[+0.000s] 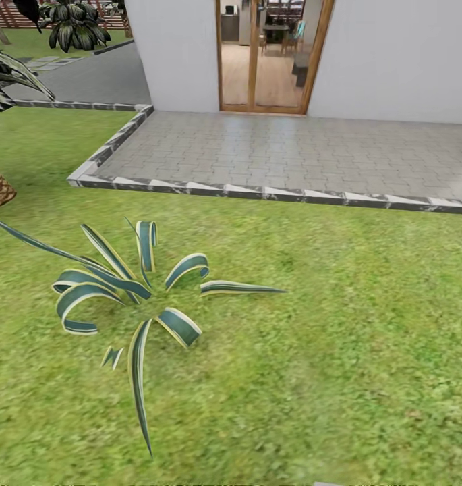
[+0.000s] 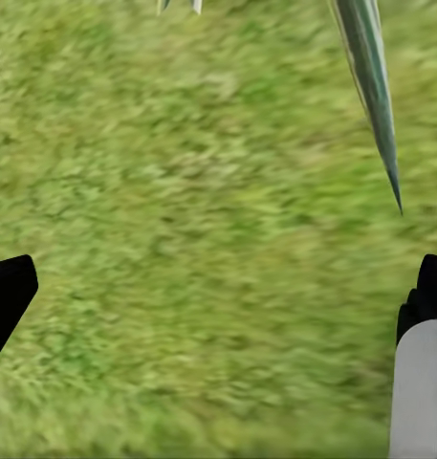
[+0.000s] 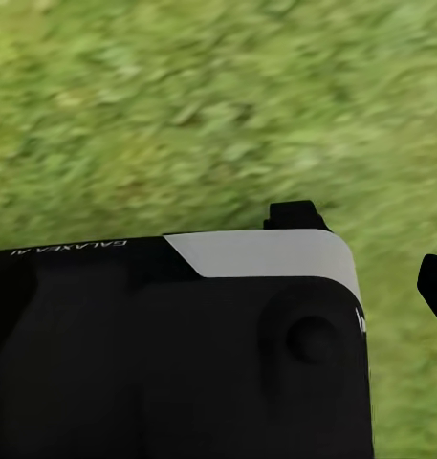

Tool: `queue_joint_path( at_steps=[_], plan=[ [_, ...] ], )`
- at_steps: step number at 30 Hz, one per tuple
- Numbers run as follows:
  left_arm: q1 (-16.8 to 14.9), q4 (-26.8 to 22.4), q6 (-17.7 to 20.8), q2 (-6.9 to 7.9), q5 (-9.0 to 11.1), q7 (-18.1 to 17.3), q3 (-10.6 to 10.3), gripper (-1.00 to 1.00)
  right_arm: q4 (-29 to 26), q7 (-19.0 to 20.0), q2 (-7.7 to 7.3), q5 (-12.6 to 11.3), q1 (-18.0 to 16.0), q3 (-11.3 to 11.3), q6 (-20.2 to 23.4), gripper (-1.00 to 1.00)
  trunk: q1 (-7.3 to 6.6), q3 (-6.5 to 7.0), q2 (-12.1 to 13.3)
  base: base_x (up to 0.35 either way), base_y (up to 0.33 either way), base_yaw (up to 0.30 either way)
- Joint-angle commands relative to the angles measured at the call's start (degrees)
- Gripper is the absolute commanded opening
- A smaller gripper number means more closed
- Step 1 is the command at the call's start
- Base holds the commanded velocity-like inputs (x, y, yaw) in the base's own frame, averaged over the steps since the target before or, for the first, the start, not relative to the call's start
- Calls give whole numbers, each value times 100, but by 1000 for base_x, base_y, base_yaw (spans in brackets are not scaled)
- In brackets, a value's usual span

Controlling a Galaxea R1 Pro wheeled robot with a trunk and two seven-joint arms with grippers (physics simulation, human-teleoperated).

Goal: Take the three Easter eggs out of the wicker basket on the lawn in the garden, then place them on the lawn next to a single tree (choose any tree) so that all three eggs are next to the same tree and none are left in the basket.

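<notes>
A: Head view, report.
B: The lawn (image 1: 338, 351) runs up to the grey patio (image 1: 291, 152) before the white house (image 1: 392, 61). A striped spiky plant (image 1: 133, 290) grows on the grass, well short of the patio.
A: Left wrist view?
B: The left gripper (image 2: 218, 316) hangs above grass near a plant leaf (image 2: 371, 86), fingers spread wide, holding nothing.
A: Right wrist view?
B: The right gripper (image 3: 371, 258) is above grass beside black robot housing (image 3: 170, 354); jaw state: cannot tell.

One marking can be read: pale lettering on the black robot body (image 3: 180, 354) in the right wrist view, seen upside down along its edge beside the white panel (image 3: 266, 256). It appears to read "GALAXEA AI", though the blur leaves the last letters uncertain.
</notes>
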Motion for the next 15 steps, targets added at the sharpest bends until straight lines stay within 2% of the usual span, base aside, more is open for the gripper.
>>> queue_joint_path(
  at_steps=[1,15],
  plan=[
    [-2,5,-19,2,23,11,-10,100,-6,-2,6,-2,0,-20,8,100,0,-4,-3,-52,128,0],
    [-2,9,-21,2,18,10,-10,100,-6,-1,6,-2,0,-20,13,100,0,-4,-3,-37,104,0]
  ],
)
